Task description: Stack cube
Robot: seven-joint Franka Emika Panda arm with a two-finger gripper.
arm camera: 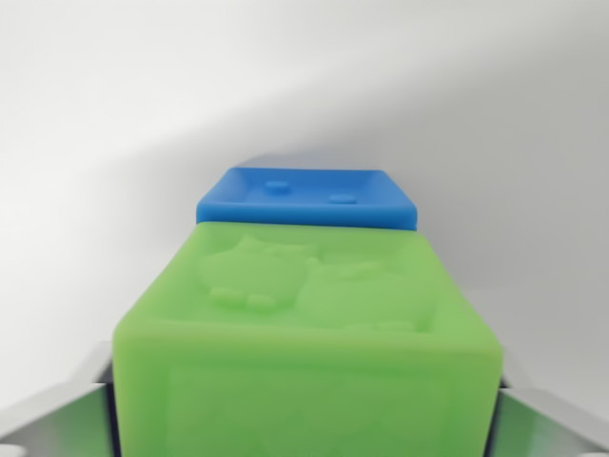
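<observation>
A green cube with raised animal shapes on its side fills the lower middle of the wrist view. My gripper is shut on it; a metal finger shows at the bottom left corner and the other finger at the bottom right, each against a side of the green cube. Above the green cube in the picture shows a blue cube on the white surface, its recessed side with small studs showing. The green cube hides part of the blue cube, so whether the two touch is unclear.
A plain white surface surrounds both cubes, with a soft shadow running across it behind the blue cube.
</observation>
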